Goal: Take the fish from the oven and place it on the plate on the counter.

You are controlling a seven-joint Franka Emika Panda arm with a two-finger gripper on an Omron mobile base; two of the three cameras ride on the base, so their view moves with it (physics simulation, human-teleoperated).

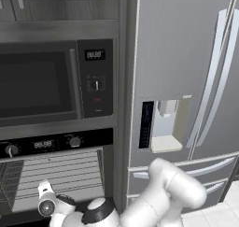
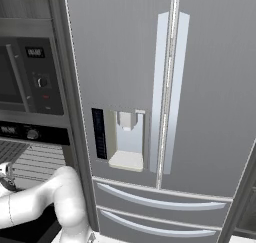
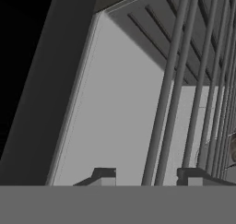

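Note:
The oven [image 1: 56,172] stands open under its black knob panel [image 1: 42,144], its wire racks [image 3: 184,89] bare where they show. My wrist [image 1: 47,202] is low in front of the cavity. In the hand view my gripper [image 3: 147,176] is open just inside the oven, looking along the pale side wall [image 3: 120,117]; rack wires run past between the fingertips [image 3: 105,174] and nothing is held. A small brownish shape [image 3: 232,147] shows behind the wires at the right edge; I cannot tell whether it is the fish. The plate and the counter are out of view.
A dark-windowed microwave [image 1: 37,83] sits above the oven. A tall steel fridge [image 1: 186,81] with a water dispenser [image 2: 127,139] stands to the right, close to my arm's elbow [image 1: 177,184]. The dark oven frame [image 3: 41,80] bounds the hand's left side.

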